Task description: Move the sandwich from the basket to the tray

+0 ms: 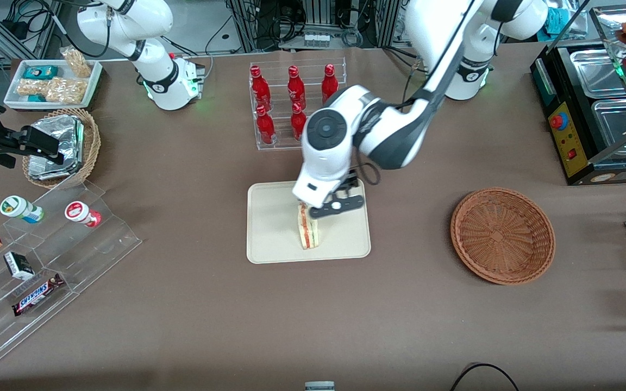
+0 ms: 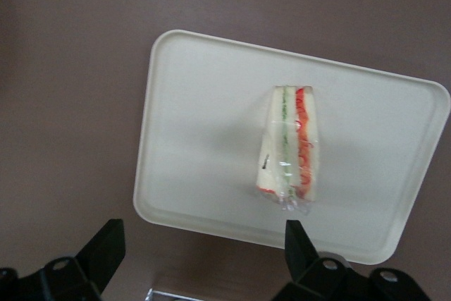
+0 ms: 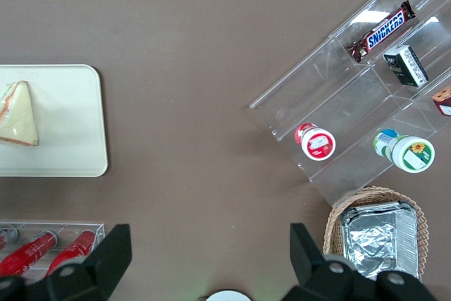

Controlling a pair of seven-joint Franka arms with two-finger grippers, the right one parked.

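On a brown table, sandwich lying on the tray, gripper above it.

Across the table's farthest edge, cables and metal racks. Toward the working arm's end, a black counter unit with steel pans; nearer the front camera, the basket well apart from the tray. Toward the parked arm's end, a clear stepped display with a Snickers bar and small pots. Farther from the camera than the tray, a rack of red bottles. Fingers spread wide, clear of the sandwich, gripping nothing.
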